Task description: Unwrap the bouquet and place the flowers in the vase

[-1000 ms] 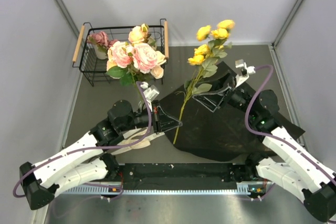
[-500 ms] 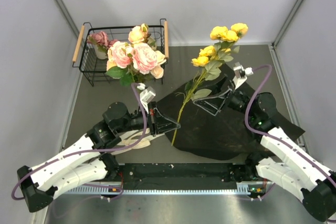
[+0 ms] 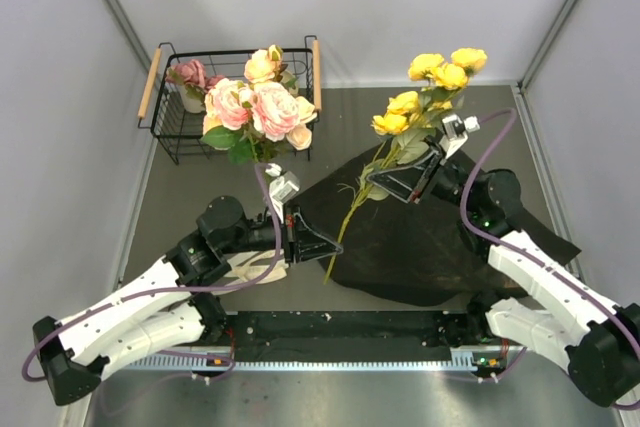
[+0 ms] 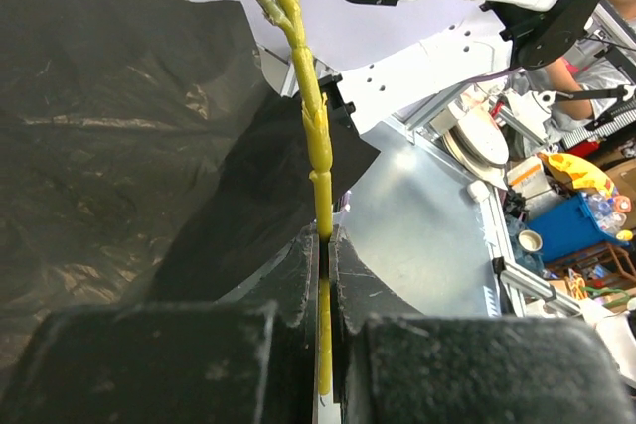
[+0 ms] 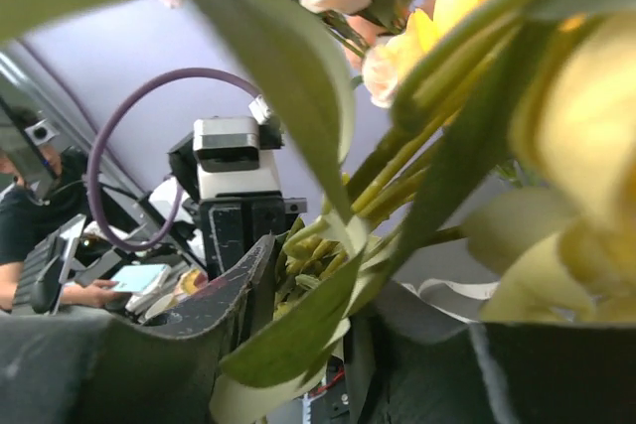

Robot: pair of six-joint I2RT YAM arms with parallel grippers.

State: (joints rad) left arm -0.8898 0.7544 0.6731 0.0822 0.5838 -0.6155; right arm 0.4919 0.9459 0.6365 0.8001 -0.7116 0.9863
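The left gripper (image 3: 318, 244) is clamped on the bottom end of the yellow flowers' stem (image 3: 345, 215). In the left wrist view the two jaws press flat against the yellow-green stalk (image 4: 316, 136), which rises straight out from between them. Further up the same spray, the right gripper (image 3: 392, 187) has leaves and stems bunched between its fingers (image 5: 248, 290) (whether it is pinching them or only around them, I cannot tell). The yellow flowers (image 3: 432, 72) slant up to the right, and their heads reach beyond the table's back edge, close to the rear wall.

The black paper (image 3: 450, 242) lies spread over the right half of the table (image 3: 335, 137), its right corner near the side rail. The cream ribbon (image 3: 252, 269) lies under the left arm. The pink roses (image 3: 255, 107) stand upright just in front of the wire basket (image 3: 165, 137), and their foot is hidden behind the left wrist. A bare grey strip runs between the basket and the slanting stem, and more bare table lies at the back right corner.
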